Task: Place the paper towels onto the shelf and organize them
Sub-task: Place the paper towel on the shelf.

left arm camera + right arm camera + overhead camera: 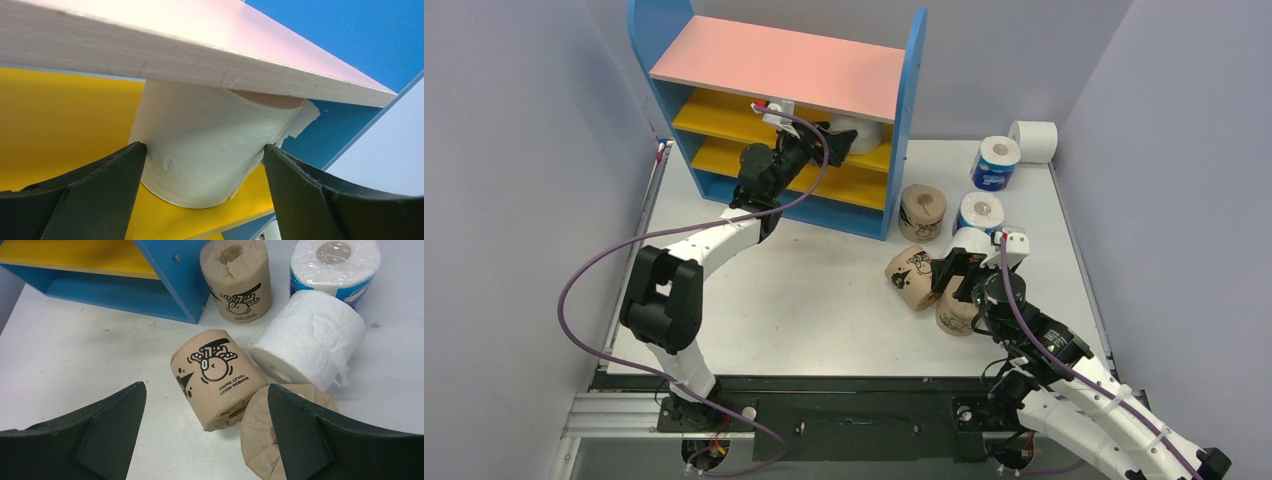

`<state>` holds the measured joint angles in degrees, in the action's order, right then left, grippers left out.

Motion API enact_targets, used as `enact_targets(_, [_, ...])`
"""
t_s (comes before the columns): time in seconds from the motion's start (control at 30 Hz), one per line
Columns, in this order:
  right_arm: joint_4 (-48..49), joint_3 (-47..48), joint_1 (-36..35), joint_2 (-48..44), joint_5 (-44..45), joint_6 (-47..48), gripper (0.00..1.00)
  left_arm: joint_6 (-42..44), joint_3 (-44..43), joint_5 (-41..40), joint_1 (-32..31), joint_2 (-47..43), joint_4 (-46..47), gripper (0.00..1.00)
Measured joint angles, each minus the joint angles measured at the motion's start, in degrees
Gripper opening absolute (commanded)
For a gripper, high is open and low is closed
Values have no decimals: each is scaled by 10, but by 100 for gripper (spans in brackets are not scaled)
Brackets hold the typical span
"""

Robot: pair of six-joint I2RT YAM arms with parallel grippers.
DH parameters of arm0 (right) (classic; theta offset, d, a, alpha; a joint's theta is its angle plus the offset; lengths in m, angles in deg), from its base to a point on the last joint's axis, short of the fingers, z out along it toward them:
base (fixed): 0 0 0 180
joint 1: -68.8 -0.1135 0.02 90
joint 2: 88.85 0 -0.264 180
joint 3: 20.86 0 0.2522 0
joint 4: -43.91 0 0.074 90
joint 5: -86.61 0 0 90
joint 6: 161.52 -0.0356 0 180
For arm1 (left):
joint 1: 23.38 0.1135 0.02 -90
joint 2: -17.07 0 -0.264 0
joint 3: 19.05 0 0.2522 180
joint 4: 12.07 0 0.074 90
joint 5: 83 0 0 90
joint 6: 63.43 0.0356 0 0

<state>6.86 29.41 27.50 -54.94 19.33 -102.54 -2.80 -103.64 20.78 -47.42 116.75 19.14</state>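
"BAMBOO MOIST TOILET PAPER" is printed in black on the tan roll (pixel 215 382) lying on its side.

A white worktop (pixel 824 300) carries a three-tier shelf (pixel 911 100) at its far left. A white roll (pixel 864 135) stands on the upper yellow board, at its right end. To the right of the shelf, on the worktop:
- an upright tan printed roll (pixel 922 212) just beside the blue side panel
- two upright blue-wrapped rolls, the nearer blue-wrapped roll (pixel 980 212) and the farther blue-wrapped roll (pixel 996 162)
- a far white roll (pixel 1034 140) lying on its side
- a near white roll (pixel 969 242) and a toppled tan roll (pixel 911 277), both on their sides
- a third tan roll (pixel 954 315)
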Motion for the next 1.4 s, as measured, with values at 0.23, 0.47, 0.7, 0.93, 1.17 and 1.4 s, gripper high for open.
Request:
enact_targets(0.23, [0,-1,0,0,0,0,87,0,-22,-1,-9,24,14,86])
enact_targets(0.47, [-1,-7,0,-1,4,0,87,-2,-26,0,-18,31,23,86])
enact_targets(0.7, [-1,-8,0,-2,5,0,87,-4,-31,0,-23,39,31,87])
enact_targets(0.93, [-1,-9,0,-3,5,0,87,-5,-34,2,-25,43,36,88])
enact_targets(1.17, [-1,-9,0,-1,5,0,87,-5,-34,8,-24,43,36,91])
enact_targets(1.4, [-1,-9,0,0,5,0,87,-5,-34,11,-24,42,37,95])
